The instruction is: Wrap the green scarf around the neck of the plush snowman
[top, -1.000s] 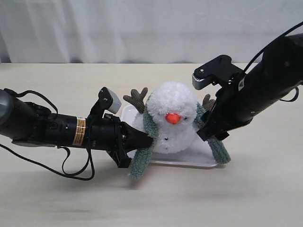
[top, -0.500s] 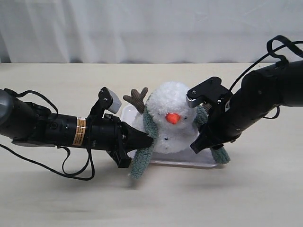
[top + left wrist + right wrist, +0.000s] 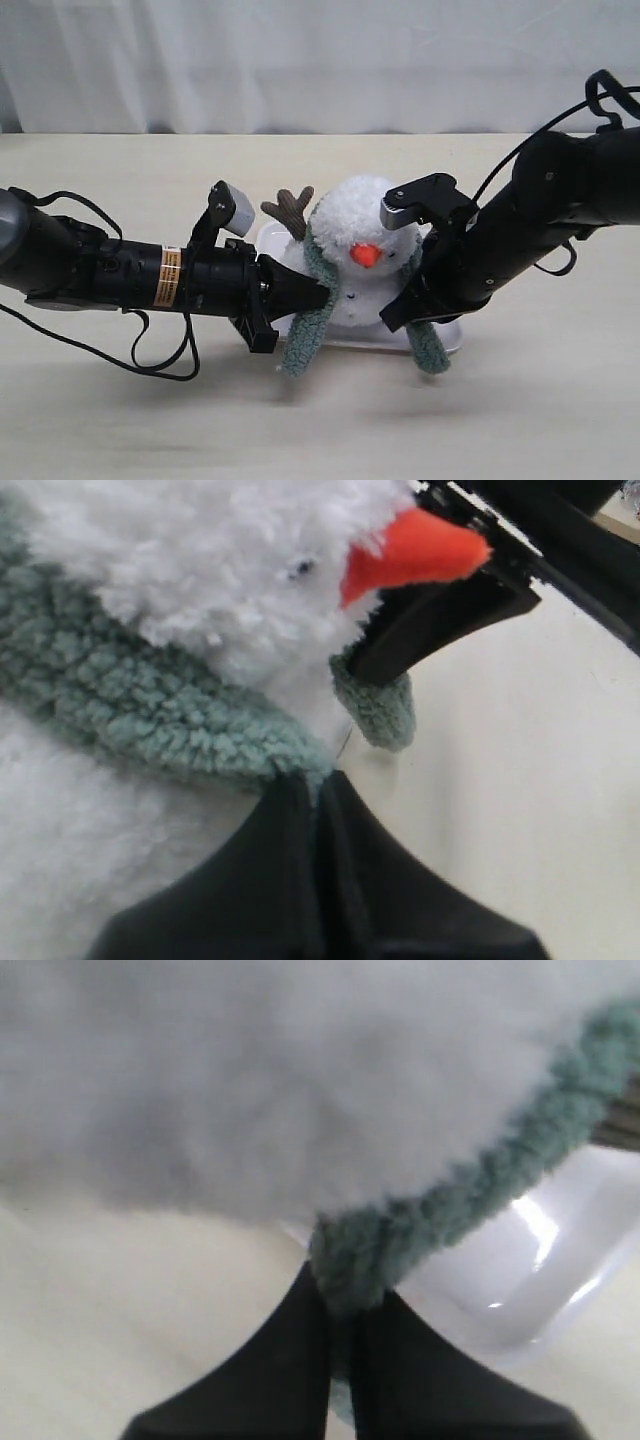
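Bare pale wooden desk (image 3: pixel 320 430) fills the strip along the near edge. Just behind it, two loose ends of the long, fuzzy, dull green scarf (image 3: pixel 301 345) hang over the near rim of the flat white plastic tray (image 3: pixel 360 342). The black tapered left gripper (image 3: pixel 318 297) reaches in from the desk's left edge, jaws pinched fully together on one scarf band. The right gripper (image 3: pixel 398 312) reaches in from the right edge, jaws likewise closed tight on the other band. The fluffy white two-ball plush snowman (image 3: pixel 365 215), with an orange cone nose, sits on the tray midway between those edges. The scarf runs down both sides of its head past the snowman's neck (image 3: pixel 372 278). A brown ribbed antler-like arm (image 3: pixel 288 208) rises behind, and a white curtain (image 3: pixel 300 60) closes the far edge
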